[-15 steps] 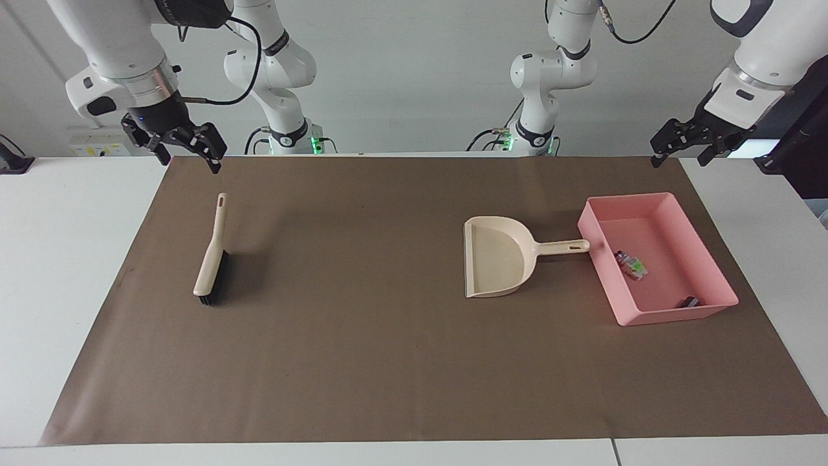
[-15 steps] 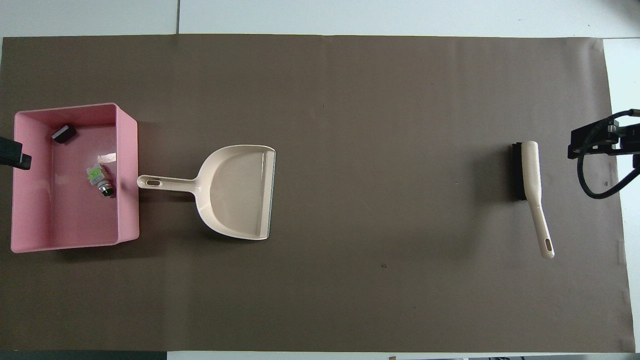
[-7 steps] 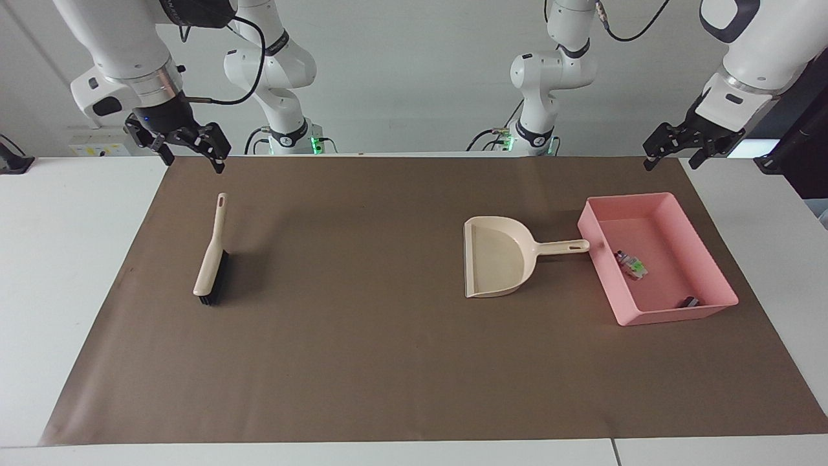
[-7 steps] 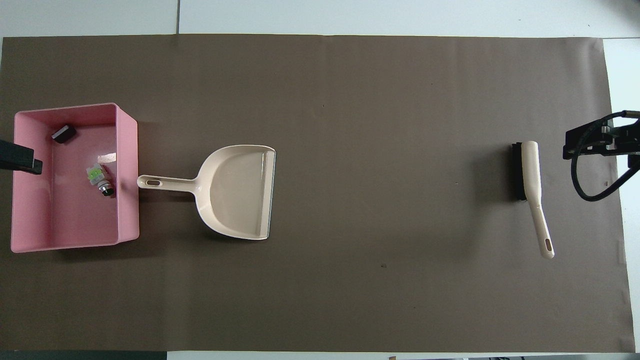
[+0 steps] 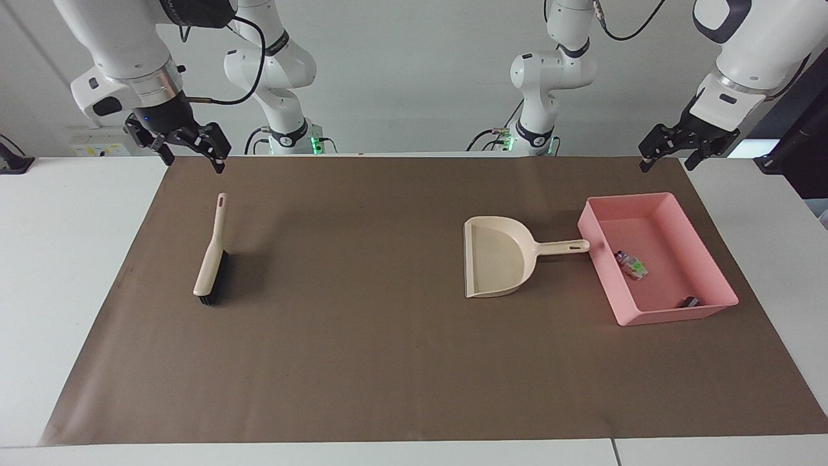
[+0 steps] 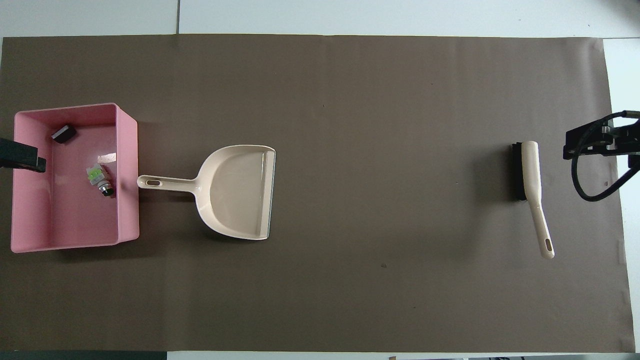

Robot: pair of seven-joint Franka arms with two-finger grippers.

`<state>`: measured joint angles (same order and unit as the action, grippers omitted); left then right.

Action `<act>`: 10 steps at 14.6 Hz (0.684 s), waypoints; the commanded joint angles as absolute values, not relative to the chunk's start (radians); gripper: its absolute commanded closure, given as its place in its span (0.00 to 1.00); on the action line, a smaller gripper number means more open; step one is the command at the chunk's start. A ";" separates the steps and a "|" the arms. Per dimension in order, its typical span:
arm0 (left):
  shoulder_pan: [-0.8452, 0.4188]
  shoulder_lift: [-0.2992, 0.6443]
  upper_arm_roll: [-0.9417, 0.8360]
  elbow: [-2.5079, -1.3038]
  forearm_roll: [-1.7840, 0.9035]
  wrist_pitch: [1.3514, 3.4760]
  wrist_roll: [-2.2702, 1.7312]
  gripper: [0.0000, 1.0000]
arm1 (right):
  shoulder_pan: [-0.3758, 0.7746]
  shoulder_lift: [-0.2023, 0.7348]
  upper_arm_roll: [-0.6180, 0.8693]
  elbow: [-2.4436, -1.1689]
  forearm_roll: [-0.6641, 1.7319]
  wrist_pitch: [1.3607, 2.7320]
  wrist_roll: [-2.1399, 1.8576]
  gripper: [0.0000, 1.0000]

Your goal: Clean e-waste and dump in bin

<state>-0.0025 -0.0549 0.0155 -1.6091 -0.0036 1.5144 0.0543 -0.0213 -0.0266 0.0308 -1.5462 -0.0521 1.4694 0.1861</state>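
Observation:
The pink bin (image 5: 673, 313) (image 6: 128, 165) sits on the brown mat toward the left arm's end of the table. Inside it lie two e-waste bits: a white piece with green marks (image 5: 633, 266) (image 6: 96, 175) and a small black piece (image 5: 689, 301) (image 6: 64, 133) in the corner farther from the robots. My left gripper (image 5: 666, 163) (image 6: 22, 159) hangs open and empty high over the bin's outer edge. At the other end, my right gripper (image 5: 191, 159) (image 6: 597, 141) hangs open and empty over the mat's edge beside the brush.
A cream dustpan (image 5: 497, 257) (image 6: 235, 192) lies beside the bin, its handle touching the bin's wall. A cream brush with black bristles (image 5: 211, 259) (image 6: 530, 177) lies toward the right arm's end. The brown mat (image 5: 362, 336) covers most of the white table.
Both grippers have stayed at about the same height. The left one has drifted slightly toward the table's middle. Bin, dustpan and brush have not moved.

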 commanded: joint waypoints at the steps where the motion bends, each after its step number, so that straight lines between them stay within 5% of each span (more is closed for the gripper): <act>1: 0.043 -0.078 -0.001 -1.637 -0.017 1.539 0.104 0.01 | -0.041 -0.049 0.041 -1.578 -0.038 1.491 0.176 0.00; 10: 0.026 -0.075 -0.002 -1.635 -0.017 1.555 0.101 0.01 | -0.041 -0.049 0.043 -1.582 -0.031 1.489 0.155 0.00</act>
